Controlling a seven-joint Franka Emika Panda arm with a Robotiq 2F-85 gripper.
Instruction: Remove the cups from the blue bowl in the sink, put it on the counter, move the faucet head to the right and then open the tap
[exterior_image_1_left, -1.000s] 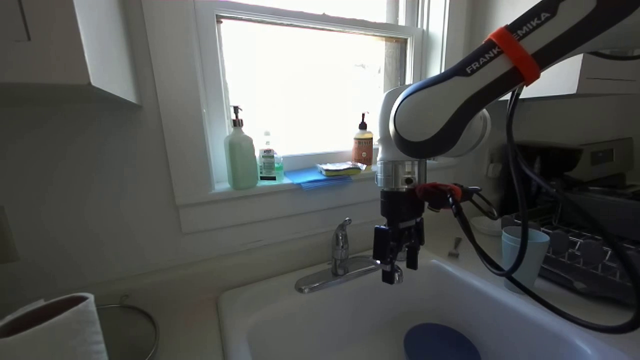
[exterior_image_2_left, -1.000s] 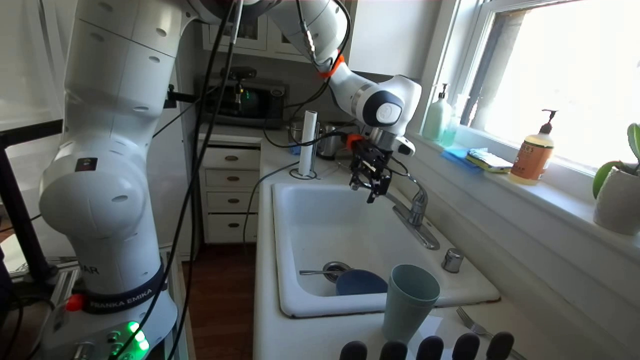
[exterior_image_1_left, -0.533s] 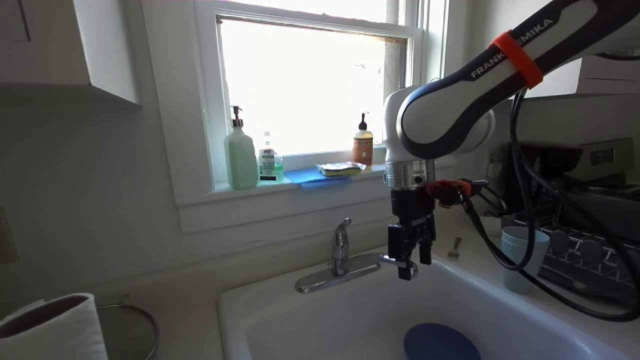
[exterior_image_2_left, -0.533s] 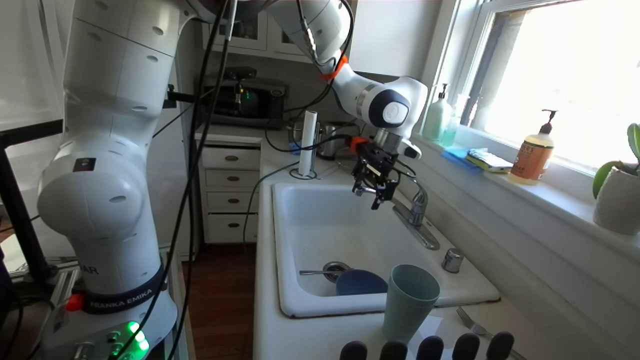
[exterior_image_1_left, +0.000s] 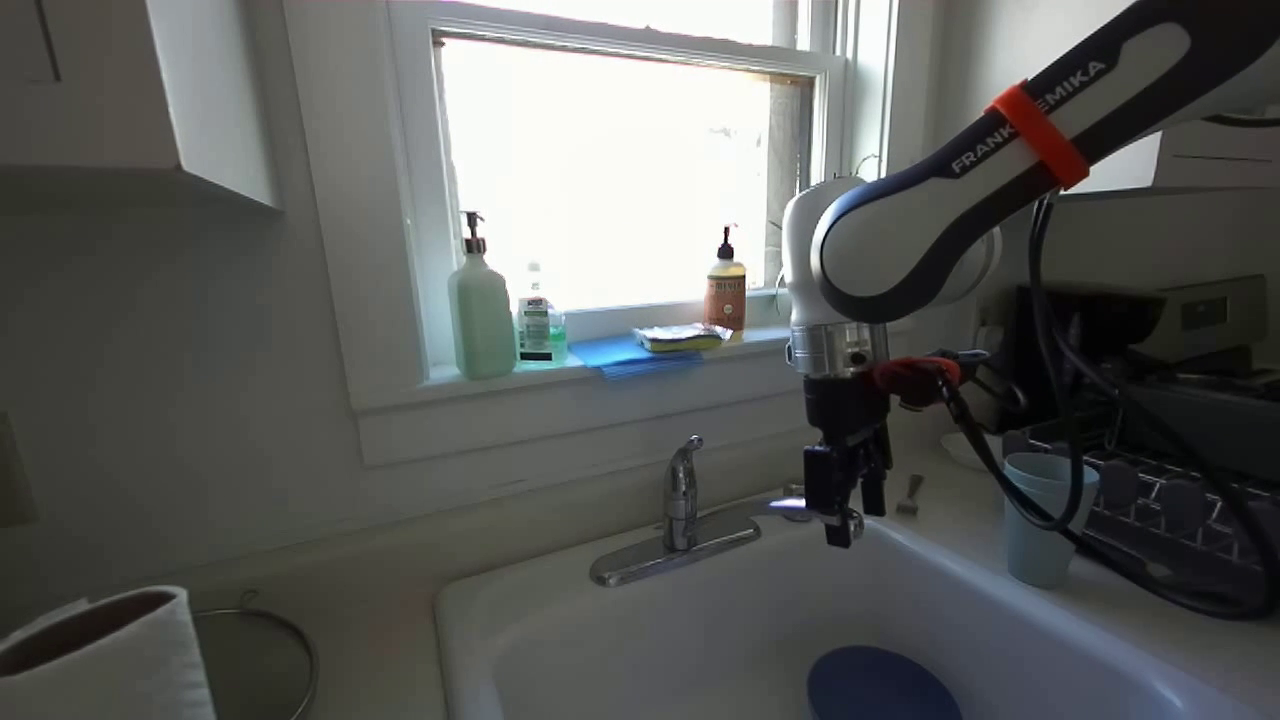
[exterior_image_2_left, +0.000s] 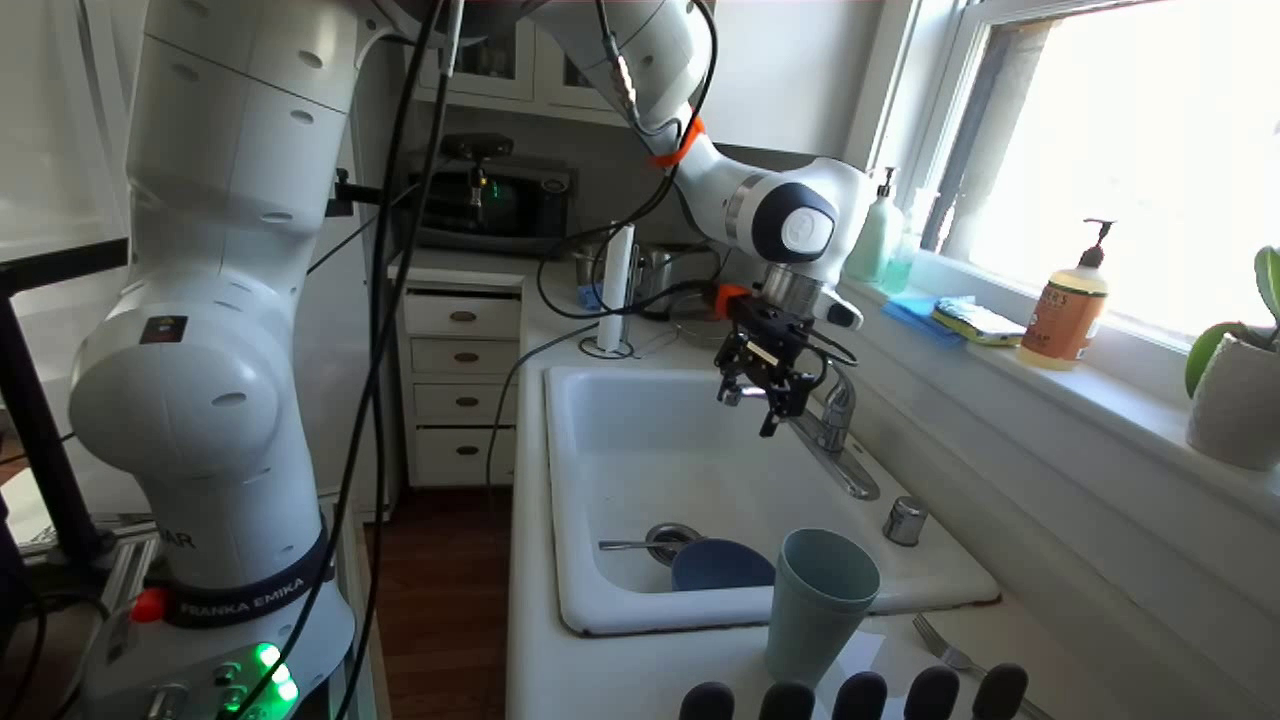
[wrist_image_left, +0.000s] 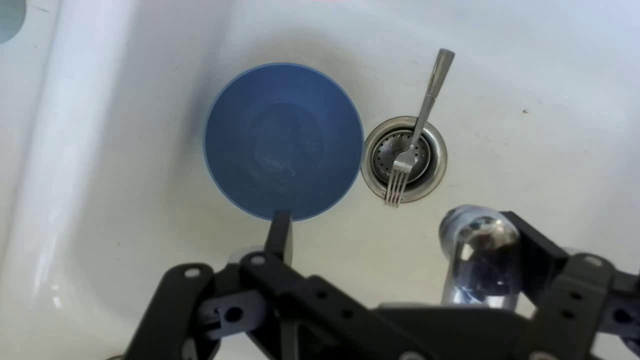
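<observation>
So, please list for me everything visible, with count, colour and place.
sink: one, white, in counter
window: one, white frame, above sink
bowl: one, blue, in sink
cups: apparently two stacked, pale blue, on counter
forks: two, silver, one across drain, one on counter
faucet: one, chrome, sink's window side
cap: one, chrome, near faucet
bottles: three, two greenish, one orange, on windowsill
sponge: one, yellow, windowsill
flat sheets: count unclear, blue, windowsill
plant pot: one, grey, windowsill
paper roll: one, white, counter
dish rack: one, dark, near cups
microwave: one, dark, far corner
drawers: four, white, below microwave
arm: one, white and black, over sink
gripper: one, black, open, at faucet
</observation>
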